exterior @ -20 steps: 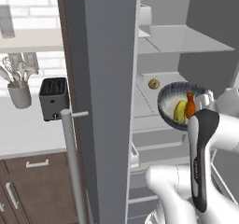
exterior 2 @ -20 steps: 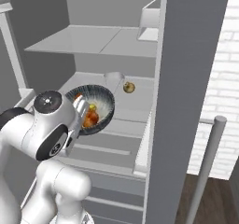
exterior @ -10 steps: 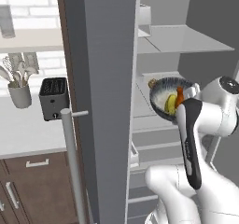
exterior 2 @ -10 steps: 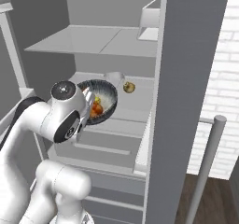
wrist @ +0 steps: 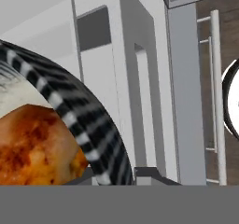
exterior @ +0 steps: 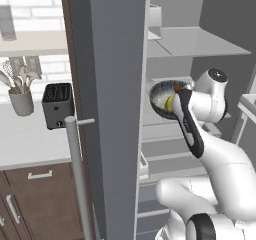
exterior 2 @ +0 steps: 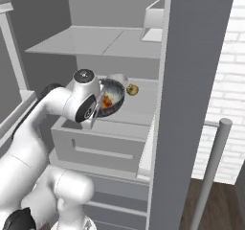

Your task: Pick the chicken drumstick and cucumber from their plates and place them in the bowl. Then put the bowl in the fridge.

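- Two foods ride in the bowl point(exterior: 164, 97): the chicken drumstick point(wrist: 32, 146) shows orange-brown against the pale inside in the hand view, and the cucumber point(exterior: 169, 103) shows as a yellow-green patch at the bowl's near edge in the left base view.
- The claw point(exterior 2: 97, 110) is clamped shut on the bowl's rim, as far as the frames let me judge; its tips are hidden behind the wrist and the bowl.
- The bowl is carried tilted, its opening turned toward the arm, above the middle shelf point(exterior 2: 139, 104) inside the open fridge point(exterior: 112, 84). That suits sliding it in over the shelf; the tilt looks steep enough that the food could roll, so levelling before release seems wise.
- A small round yellowish item point(exterior 2: 132, 89) sits on that shelf just beside the bowl and could be nudged on the way down.
- The drawer point(exterior 2: 100, 145) juts out below the shelf under the arm.
- On the table point(exterior: 30, 144) to the left stand a toaster point(exterior: 56, 104) and a utensil cup point(exterior: 21, 101), side by side.
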You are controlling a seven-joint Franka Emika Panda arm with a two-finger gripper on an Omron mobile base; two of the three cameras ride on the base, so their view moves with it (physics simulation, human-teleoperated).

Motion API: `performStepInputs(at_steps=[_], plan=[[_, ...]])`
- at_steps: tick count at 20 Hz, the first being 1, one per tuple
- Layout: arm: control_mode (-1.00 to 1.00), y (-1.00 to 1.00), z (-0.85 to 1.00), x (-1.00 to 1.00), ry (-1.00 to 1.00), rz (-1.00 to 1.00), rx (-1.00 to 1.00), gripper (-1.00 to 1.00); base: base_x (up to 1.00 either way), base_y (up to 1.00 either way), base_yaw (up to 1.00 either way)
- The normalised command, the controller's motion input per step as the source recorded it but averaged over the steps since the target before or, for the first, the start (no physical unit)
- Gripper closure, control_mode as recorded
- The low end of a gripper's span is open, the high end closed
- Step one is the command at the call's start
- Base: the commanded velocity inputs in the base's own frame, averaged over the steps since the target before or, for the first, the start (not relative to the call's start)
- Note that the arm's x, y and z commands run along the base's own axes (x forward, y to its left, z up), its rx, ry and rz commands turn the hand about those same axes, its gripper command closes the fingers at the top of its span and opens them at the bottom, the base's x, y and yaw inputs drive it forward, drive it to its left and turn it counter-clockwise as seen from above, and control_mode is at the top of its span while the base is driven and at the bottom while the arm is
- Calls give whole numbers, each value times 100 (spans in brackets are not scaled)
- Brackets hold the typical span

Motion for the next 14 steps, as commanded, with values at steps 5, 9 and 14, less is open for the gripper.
performStepInputs(at_steps=[5,9,14], plan=[[-100,0,-32,69,-3,0,2,100,0,0,0],[-100,0,-39,65,0,0,1,100,0,0,0],[-100,0,-45,50,0,0,0,100,0,0,0]])
